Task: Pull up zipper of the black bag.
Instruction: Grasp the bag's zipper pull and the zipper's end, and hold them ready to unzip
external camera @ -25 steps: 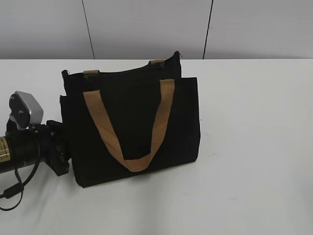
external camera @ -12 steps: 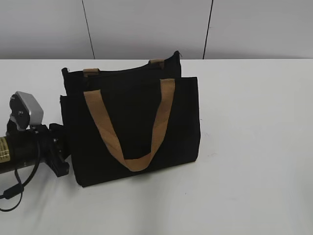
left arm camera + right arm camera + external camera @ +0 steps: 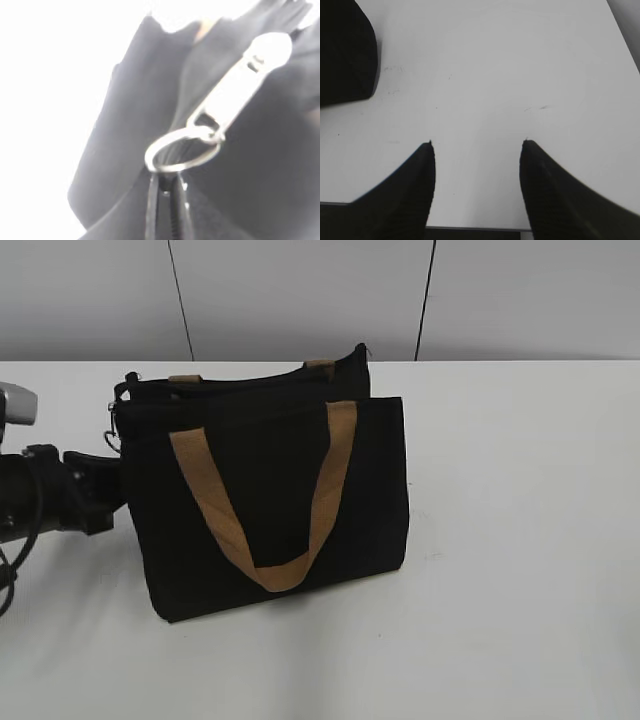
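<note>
The black bag [image 3: 270, 490] stands upright mid-table with tan handles, one hanging down its front. In the left wrist view the bag [image 3: 135, 120] fills most of the frame, blurred and very close. The zipper's silver pull tab [image 3: 240, 85] hangs on a metal ring. My left gripper [image 3: 165, 180] is shut on that ring, with the zipper line running down between the jaws. In the exterior view my left gripper [image 3: 105, 475] is at the bag's upper left end. My right gripper [image 3: 477, 145] is open and empty above the bare table. It does not show in the exterior view.
The white table [image 3: 520, 540] carries the bag. A grey wall panel [image 3: 300, 300] runs behind its far edge. A corner of the bag [image 3: 345, 50] shows at the upper left of the right wrist view. The table's near edge lies under the right jaws.
My left arm has risen and drawn back to the left. The bag's upper left corner has been pulled left with it, and the bag's top edge has shifted.
</note>
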